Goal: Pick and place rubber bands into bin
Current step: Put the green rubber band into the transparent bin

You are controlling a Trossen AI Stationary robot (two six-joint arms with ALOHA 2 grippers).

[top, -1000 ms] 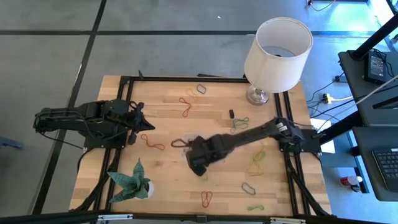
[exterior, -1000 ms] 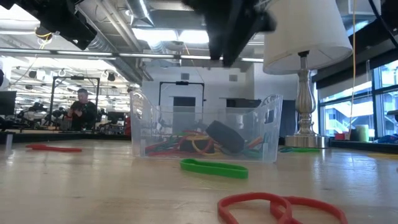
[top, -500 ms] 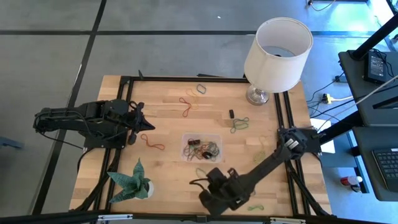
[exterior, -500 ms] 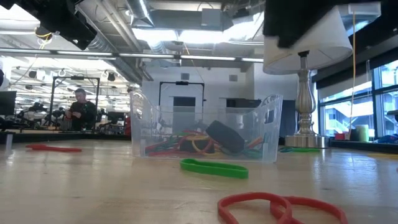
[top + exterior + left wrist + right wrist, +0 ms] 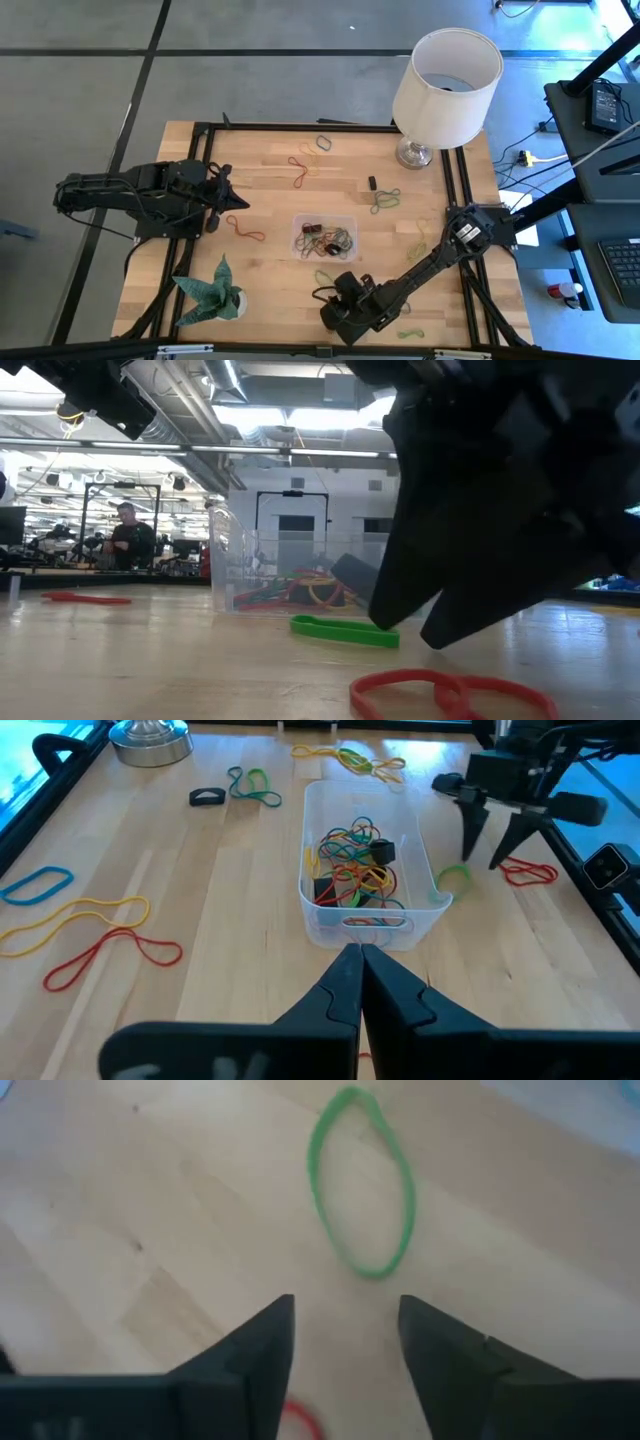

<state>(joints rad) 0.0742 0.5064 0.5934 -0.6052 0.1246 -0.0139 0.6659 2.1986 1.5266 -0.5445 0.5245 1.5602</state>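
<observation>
Rubber bands, thin coloured elastic loops, lie scattered over the pale wooden table (image 5: pixel 270 190); one green loop (image 5: pixel 362 1185) rests flat just ahead of the right gripper (image 5: pixel 345 1345), near the small clear plastic bin (image 5: pixel 360 860) already holding a tangle. Those fingers stand wide and empty. I'd drop straight down, straddling one strand, since it's flimsy. The left gripper (image 5: pixel 358 982) waits pinched shut, empty.
</observation>
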